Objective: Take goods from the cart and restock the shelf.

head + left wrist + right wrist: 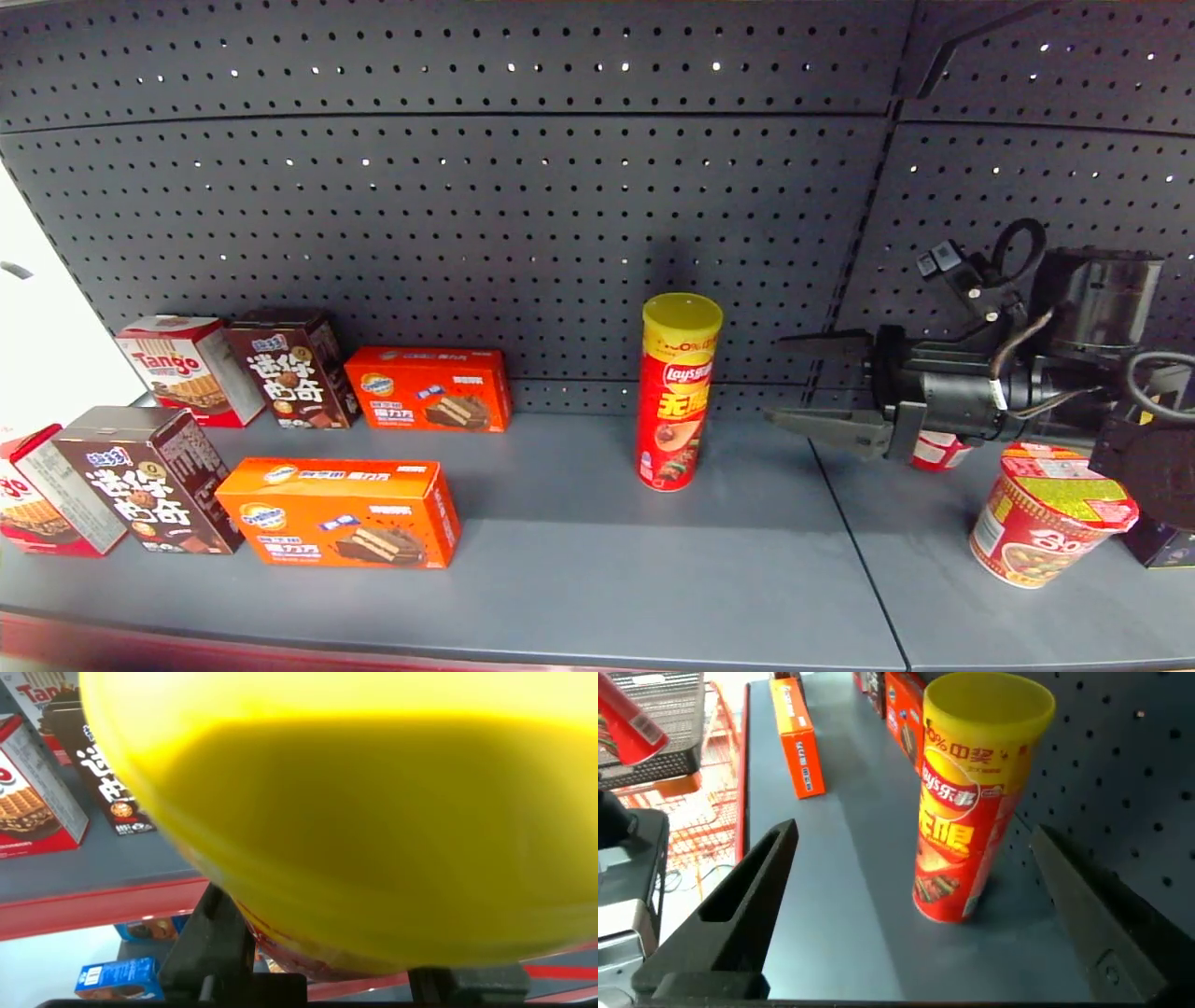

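The shelf [579, 569] is a grey deck against a pegboard [467, 215], with a red lip [187, 646] along its front edge and a seam [859, 560] dividing it into two bays. The left end is crowded with two rows of boxes: orange boxes [341, 511], brown boxes [149, 481] and red-and-white boxes [191, 369]. The front row sits near the lip. From the orange boxes across to the seam the deck is bare except for one chip can [678, 392], upright near the pegboard.

The right gripper [780, 380] hangs level above the seam, just beside the can and clear of it. Its fingers are spread wide, wider than the can. A noodle cup [1046, 513] stands in the right bay below that arm.

The left gripper [336, 966] is below the lip. Its fingers are pressed against either side of a yellow-lidded held can [374, 812].
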Controlling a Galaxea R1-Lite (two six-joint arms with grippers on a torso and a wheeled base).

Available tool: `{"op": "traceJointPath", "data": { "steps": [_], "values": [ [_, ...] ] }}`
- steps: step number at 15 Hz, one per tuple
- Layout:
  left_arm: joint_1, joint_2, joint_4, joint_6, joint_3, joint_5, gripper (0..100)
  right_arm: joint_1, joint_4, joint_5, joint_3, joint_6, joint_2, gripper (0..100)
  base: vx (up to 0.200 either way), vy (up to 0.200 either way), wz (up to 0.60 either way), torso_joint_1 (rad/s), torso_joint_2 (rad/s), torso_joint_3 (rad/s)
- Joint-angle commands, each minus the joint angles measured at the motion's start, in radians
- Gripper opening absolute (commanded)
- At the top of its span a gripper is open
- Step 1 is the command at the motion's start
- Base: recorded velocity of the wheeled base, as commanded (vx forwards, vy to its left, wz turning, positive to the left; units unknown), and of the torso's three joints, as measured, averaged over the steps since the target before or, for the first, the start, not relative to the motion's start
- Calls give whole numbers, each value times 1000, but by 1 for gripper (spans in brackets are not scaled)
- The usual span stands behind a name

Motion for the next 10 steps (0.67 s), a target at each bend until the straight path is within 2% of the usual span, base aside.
{"op": "traceJointPath", "data": {
  "steps": [1, 6, 10],
  "values": [
    [0, 1, 1, 0, 0, 0, 0, 2, -2, 12, -57, -1, 86, 100, 0, 0, 0, 0, 0, 0],
    [-9, 1, 4, 0, 0, 1, 0, 17, -2, 15, -166, -1, 201, 100, 0, 0, 0, 0, 0, 0],
    [-11, 1, 8, 0, 6, 3, 0, 26, -2, 13, -202, -1, 255, 100, 0, 0, 0, 0, 0, 0]
  ]
}}
